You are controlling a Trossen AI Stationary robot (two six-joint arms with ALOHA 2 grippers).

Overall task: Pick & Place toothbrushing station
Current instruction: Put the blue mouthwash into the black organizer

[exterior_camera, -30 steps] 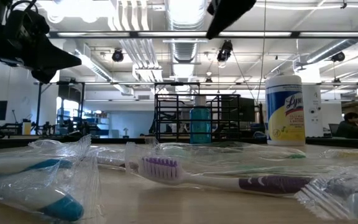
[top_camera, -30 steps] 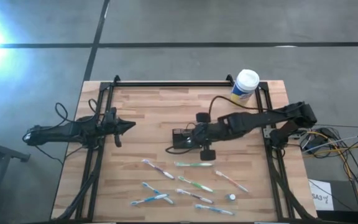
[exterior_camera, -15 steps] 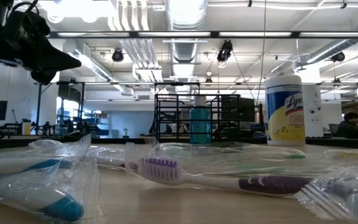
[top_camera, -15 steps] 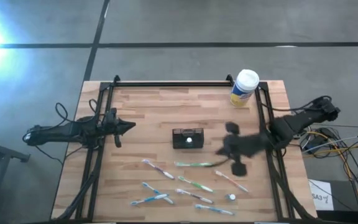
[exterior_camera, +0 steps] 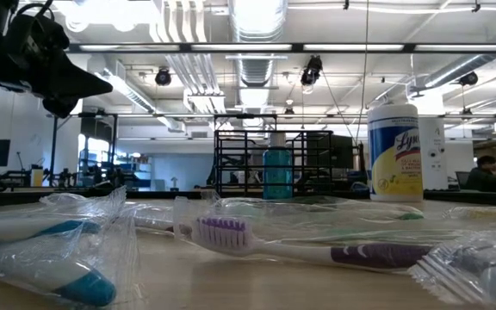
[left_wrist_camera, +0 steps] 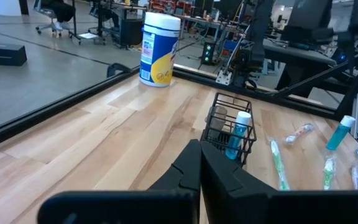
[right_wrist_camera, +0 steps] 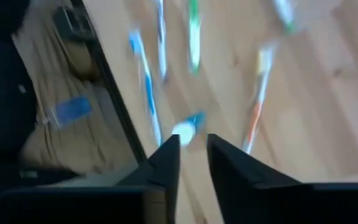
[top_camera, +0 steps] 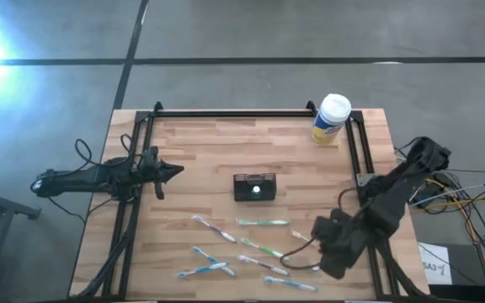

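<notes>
Hovering low right in the high view, the right gripper (top_camera: 327, 252), fingers slightly apart and empty, should settle before descending; the toothbrushing station (top_camera: 254, 187) sits mid-frame, unheld.

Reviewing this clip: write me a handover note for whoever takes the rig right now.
Left gripper: shut, empty, waiting at the table's left edge.
Right gripper: fingers slightly apart, empty, over the near right corner above the loose toothbrushes.
Toothbrushing station: upright mid-table, free of both arms, a blue tube in it.
Wipes canister: far right corner.
Done: station appears placed.
Left: toothbrushes and a small blue bottle still lie outside the station, loose on the near half of the table.
</notes>
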